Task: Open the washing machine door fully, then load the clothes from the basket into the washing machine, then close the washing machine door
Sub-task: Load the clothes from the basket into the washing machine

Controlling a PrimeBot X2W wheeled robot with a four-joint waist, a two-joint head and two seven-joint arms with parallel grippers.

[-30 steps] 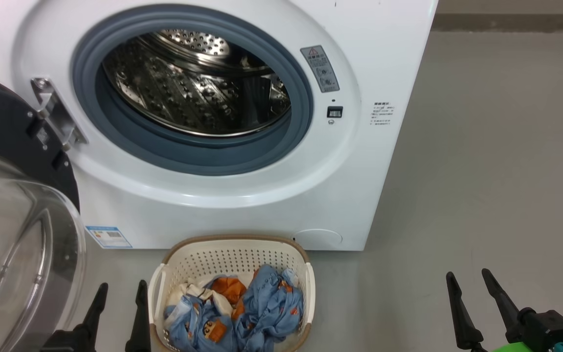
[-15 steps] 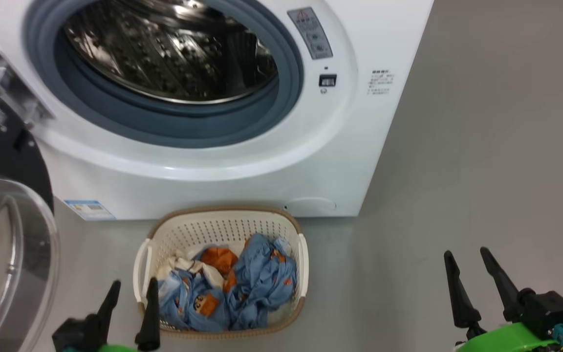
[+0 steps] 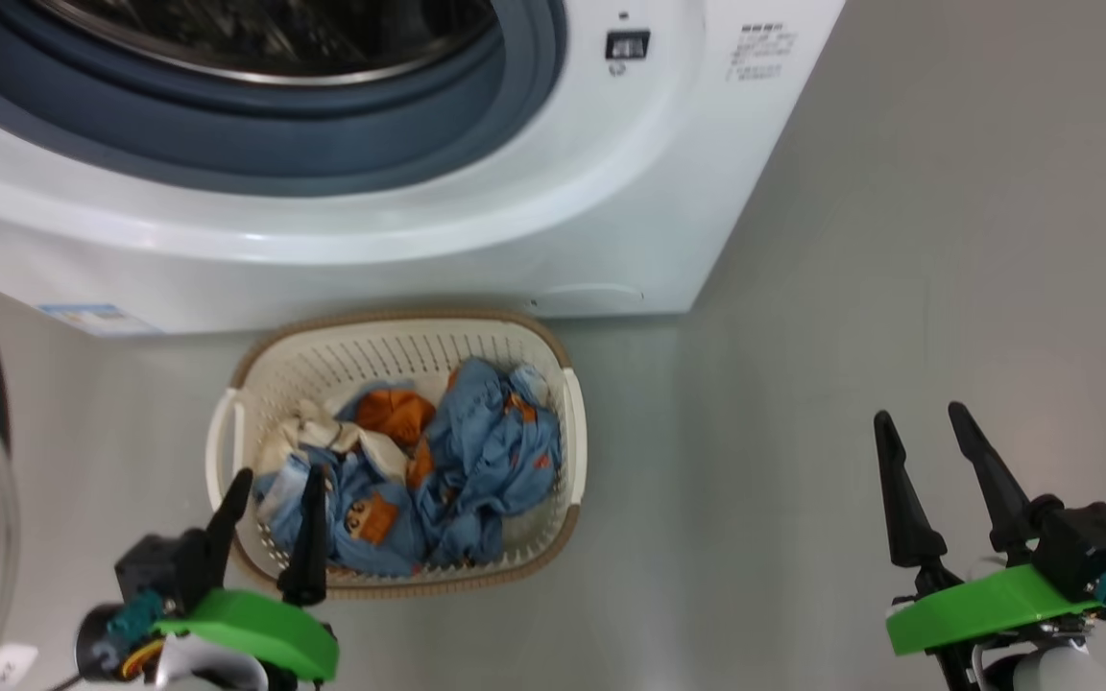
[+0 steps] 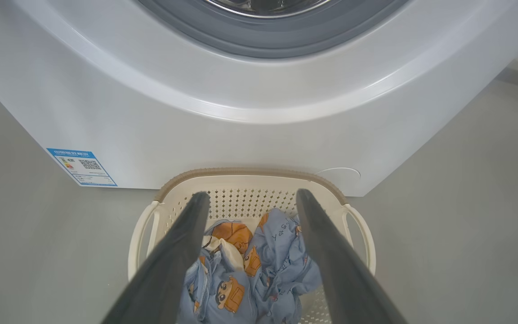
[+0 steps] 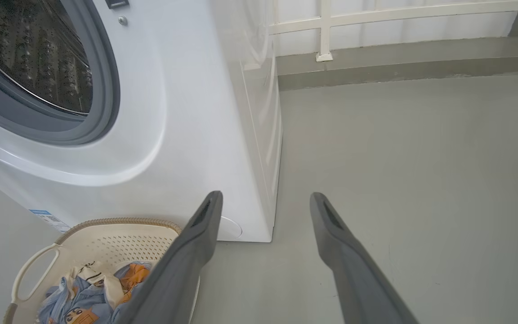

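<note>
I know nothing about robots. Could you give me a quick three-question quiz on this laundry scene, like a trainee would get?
1. True or false: the clothes lie inside the basket.
2. The left pincer is: A) shut on a garment; B) open, at the basket's near edge; C) shut and empty.
3. Fill in: the right pincer is open, with nothing between its fingers, over the bare grey ____.

Key: 1 true; 2 B; 3 floor.
</note>
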